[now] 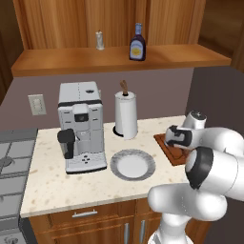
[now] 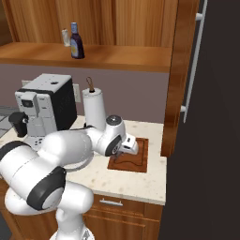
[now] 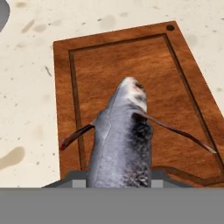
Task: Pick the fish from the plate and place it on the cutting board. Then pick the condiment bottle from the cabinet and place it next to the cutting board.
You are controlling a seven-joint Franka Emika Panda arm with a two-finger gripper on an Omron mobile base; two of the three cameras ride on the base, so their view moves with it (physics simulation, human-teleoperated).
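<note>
Between the fingers of the gripper [image 2: 125,151], the fish [image 3: 124,139] is held over the cutting board [image 3: 131,65].

The jaws are closed on the body of the fish, and its head points away from the hand, above the middle of the board. The plate [image 1: 133,165] lies bare on the counter [image 1: 47,186] just beside the board. The condiment bottle [image 1: 137,43] stands on the cabinet [image 1: 71,59] shelf, high above the hand.
</note>
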